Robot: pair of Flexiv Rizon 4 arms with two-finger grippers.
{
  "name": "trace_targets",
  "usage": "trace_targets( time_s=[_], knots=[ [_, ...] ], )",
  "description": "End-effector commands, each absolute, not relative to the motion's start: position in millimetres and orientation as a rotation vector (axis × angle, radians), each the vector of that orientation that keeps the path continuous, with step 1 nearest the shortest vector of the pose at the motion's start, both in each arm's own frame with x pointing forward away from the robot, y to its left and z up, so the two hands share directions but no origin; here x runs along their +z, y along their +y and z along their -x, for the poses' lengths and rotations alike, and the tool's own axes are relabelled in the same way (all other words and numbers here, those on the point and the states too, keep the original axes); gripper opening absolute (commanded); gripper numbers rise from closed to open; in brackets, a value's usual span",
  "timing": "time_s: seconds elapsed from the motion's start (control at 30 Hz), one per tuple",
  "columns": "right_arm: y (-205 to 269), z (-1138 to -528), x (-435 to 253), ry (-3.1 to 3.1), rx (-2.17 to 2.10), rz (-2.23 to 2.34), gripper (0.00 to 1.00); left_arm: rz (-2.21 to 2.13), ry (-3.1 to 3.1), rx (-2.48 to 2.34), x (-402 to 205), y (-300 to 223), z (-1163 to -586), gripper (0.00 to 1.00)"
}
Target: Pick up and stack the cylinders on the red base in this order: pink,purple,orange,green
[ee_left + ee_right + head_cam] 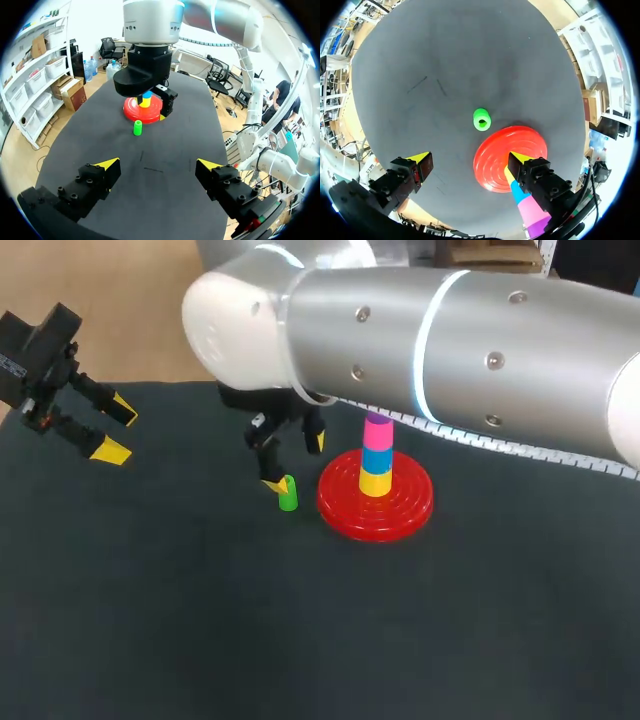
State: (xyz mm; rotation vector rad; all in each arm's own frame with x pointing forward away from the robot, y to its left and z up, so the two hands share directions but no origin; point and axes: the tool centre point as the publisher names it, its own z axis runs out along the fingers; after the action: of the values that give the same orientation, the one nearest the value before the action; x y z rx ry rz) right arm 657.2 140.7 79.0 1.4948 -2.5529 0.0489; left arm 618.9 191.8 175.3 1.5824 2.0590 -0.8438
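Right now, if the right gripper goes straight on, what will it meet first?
Probably the green cylinder, just ahead of the right gripper; the red base lies beside that line. Depth is unclear.

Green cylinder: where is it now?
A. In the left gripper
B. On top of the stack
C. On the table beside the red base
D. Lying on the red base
C: the green cylinder stands on the table just beside the red base, not on it.

1 red base, 1 surface, 5 cylinders: 1 yellow, 1 blue, 1 pink, 1 purple, 1 green. 2 arms, 4 fingers.
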Motion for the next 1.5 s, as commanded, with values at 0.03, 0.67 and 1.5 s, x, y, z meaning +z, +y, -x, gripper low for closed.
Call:
trace_targets(
  time_s=[0.03, 0.67, 1.5],
  knots=[
    [135.8, -650.7, 78.7, -2.607, 0.013, -1.523, 1.0, -1.582, 2.058, -0.843, 174.5, 192.1, -618.9, 1.0],
    [135.0, -658.9, 79.3, -2.612, 0.014, -1.492, 1.0, -1.582, 2.058, -0.843, 174.5, 192.1, -618.9, 1.0],
    [156.0, -669.0, 39.0, -2.674, -0.119, -1.594, 1.0, -1.582, 2.058, -0.843, 174.5, 192.1, -618.9, 1.0]
  ],
)
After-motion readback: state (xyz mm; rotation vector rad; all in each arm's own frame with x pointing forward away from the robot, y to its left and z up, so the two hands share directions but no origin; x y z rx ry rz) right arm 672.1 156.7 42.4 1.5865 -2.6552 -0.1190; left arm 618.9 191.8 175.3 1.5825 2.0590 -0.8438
